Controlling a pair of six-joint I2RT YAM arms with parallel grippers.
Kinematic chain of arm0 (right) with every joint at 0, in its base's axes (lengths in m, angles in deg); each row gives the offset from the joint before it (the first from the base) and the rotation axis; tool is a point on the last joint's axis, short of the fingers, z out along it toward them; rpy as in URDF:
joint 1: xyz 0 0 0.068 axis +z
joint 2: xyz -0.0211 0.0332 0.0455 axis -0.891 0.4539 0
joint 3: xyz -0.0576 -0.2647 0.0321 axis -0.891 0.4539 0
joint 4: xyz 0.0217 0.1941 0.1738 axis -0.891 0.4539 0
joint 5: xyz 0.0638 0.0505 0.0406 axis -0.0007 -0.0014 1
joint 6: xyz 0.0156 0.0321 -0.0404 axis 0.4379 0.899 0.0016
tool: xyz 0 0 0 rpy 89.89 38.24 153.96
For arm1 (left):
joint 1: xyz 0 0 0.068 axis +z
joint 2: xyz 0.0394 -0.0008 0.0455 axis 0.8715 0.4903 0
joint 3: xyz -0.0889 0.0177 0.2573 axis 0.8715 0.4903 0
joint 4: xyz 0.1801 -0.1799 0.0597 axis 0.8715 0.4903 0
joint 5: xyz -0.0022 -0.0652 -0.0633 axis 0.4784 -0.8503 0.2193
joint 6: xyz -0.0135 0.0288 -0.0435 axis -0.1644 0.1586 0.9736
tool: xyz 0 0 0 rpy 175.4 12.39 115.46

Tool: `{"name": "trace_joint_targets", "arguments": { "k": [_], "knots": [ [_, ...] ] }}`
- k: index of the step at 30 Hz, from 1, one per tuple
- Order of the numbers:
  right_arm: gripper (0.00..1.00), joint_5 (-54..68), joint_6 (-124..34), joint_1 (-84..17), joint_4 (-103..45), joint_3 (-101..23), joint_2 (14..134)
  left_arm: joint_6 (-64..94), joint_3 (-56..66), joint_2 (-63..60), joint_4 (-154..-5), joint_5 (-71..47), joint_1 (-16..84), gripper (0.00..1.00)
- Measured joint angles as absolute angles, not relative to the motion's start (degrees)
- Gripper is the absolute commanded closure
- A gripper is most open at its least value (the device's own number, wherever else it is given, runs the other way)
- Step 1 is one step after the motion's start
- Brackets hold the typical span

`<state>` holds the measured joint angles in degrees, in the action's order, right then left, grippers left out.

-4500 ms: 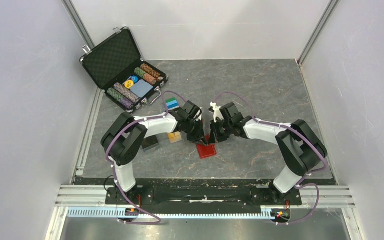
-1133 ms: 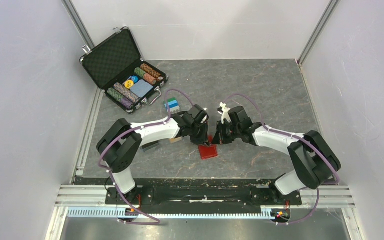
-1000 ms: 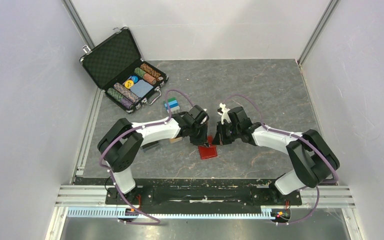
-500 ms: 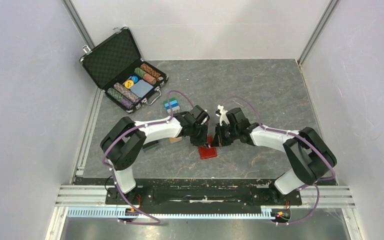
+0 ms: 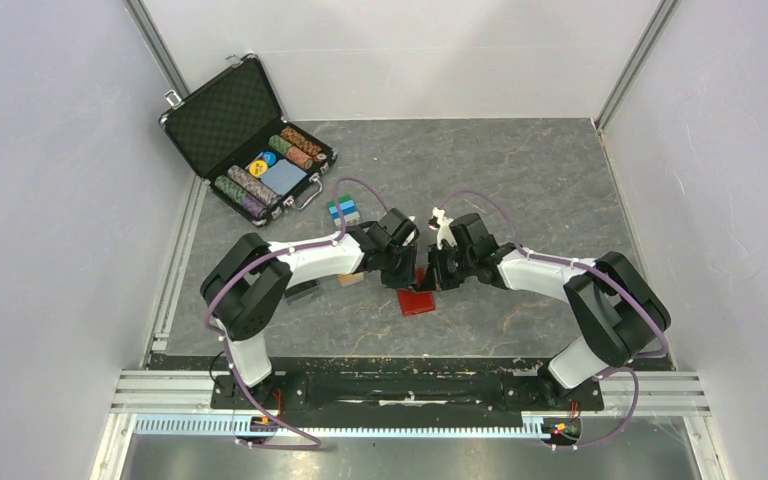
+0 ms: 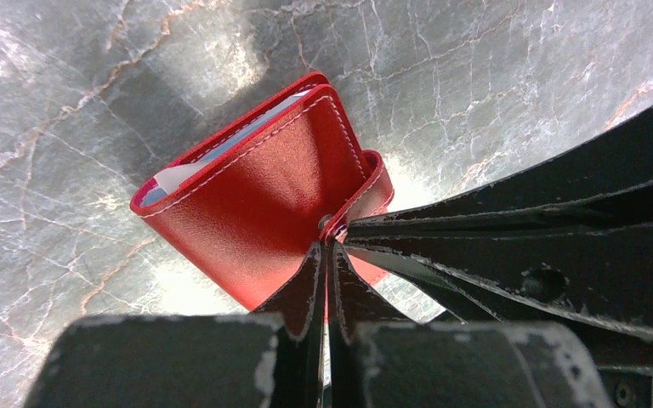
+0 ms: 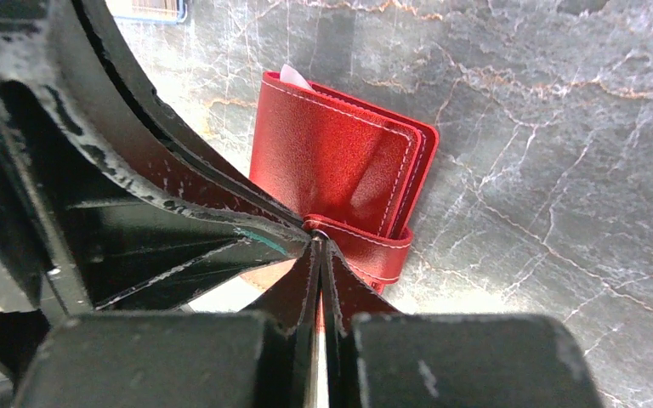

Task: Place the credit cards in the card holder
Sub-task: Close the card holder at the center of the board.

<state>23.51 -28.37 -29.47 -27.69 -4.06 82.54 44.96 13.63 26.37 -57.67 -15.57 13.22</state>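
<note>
Since the earliest view, the right arm's elbow has been swung slightly outward and both wrists kept close over the wallet, which has stayed where it was.

- **Left gripper** (image 6: 326,255): jaws closed finger to finger, nothing seen between them; tips set against the snap strap (image 7: 364,249).
- **Right gripper** (image 7: 316,252): jaws likewise closed and empty; tips brought to the same strap from the opposite side, so the two sets of fingers meet there.
- **Card holder** (image 6: 255,191): red wallet, folded, lying flat on the grey stone-patterned table (image 5: 540,180) at six o'clock of the meeting fingertips, strap wrapped over its open edge.
- **Credit cards**: a pale card edge (image 6: 174,174) is seen tucked inside the fold. One orange-gold card (image 5: 350,281) lies at nine o'clock of the wallet, partly hidden by the left arm.
- **Chip case** (image 5: 250,140): open, at eleven o'clock of the table, well apart.

Step judged in hand: the clasp is being pressed shut. Steady downward pressure on the snap is called for next, with the wallet kept from sliding. If the outside card is still to be loaded, the fold would need reopening.
</note>
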Motion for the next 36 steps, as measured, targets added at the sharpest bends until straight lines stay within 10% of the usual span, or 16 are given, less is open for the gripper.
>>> {"name": "trace_joint_targets", "arguments": {
  "k": [36],
  "knots": [
    [1.0, 19.12, -29.57, -29.51, -27.26, -7.08, 81.67, 44.48, 13.54, 25.86, -59.48, -14.39, 14.29, 0.98]
  ]
}}
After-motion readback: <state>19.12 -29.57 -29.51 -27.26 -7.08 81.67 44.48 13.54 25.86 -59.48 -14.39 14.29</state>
